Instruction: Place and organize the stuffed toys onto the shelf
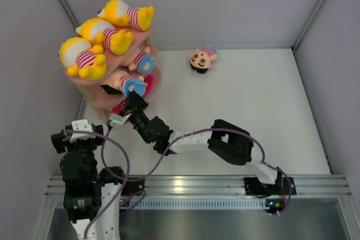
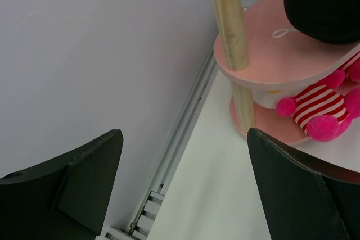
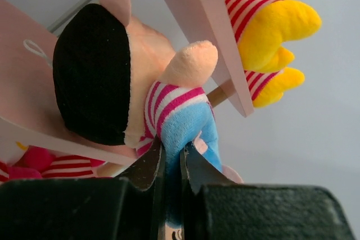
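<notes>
Pinching the blue bottom of a pink-faced toy (image 3: pixel 140 71) tight in the right gripper (image 3: pixel 171 158), head lying on the middle tier of the shelf (image 1: pixel 93 99). Holding the left gripper (image 2: pixel 184 150) spread wide and empty, beside a post (image 2: pixel 228 21). Carrying three yellow toys (image 1: pixel 104 32) on top, a second pink-faced toy (image 1: pixel 140 60) in the middle, a magenta toy (image 2: pixel 318 108) at the bottom. Lying on the table (image 1: pixel 253 111), well apart: one more pink-faced toy (image 1: pixel 201 59).

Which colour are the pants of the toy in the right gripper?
Blue; the toy shows best in right wrist view.
</notes>
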Available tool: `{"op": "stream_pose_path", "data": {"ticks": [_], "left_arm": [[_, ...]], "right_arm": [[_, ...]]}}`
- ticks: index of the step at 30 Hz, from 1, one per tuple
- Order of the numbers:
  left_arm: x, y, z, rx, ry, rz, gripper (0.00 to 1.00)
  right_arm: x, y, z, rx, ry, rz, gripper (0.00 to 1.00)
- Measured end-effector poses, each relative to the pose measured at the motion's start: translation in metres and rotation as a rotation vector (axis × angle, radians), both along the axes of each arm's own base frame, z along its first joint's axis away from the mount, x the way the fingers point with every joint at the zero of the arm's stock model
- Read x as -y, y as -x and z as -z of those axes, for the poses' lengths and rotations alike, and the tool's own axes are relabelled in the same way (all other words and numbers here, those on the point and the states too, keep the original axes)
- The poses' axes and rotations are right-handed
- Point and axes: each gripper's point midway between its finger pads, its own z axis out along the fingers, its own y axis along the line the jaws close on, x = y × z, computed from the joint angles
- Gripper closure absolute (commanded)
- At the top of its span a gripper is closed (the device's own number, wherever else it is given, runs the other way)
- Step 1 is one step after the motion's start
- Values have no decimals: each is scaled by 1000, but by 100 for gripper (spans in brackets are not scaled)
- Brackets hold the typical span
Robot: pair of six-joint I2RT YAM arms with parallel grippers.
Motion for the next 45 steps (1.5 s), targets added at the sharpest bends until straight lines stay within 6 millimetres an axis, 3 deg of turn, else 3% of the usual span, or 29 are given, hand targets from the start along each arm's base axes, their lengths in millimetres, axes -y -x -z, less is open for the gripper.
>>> {"op": "stream_pose_path", "data": {"ticks": [4,12,18,22,28,33,36,37,45], "left_arm": [[-4,1,2,0,-1,-23,1],[-8,2,5,-12,-12,-47,1],[-5,0,6,-13,-11,-27,1],[-4,-1,6,-13,-9,-21,1],[-4,-1,6,-13,-8,-20,1],[-4,-1,6,-13,-8,-20,1],[-3,-1,8,-15,-8,-17,1],[-3,-2,9,-19,-7,-15,2],[-1,-4,12,-25,-3,-1,1]], "right_arm": [[-12,-23,11,7,28,2,100],[-34,-47,37,-14,104,-12,100],[-31,-84,52,-46,154,44,100],[-27,-104,52,-58,158,86,100],[-26,-118,52,-77,173,105,100],[-26,-118,53,-80,174,103,82],[-24,-114,60,-79,189,95,63],[-21,-112,61,-69,197,96,52],[-10,-99,51,-57,186,89,36]]}}
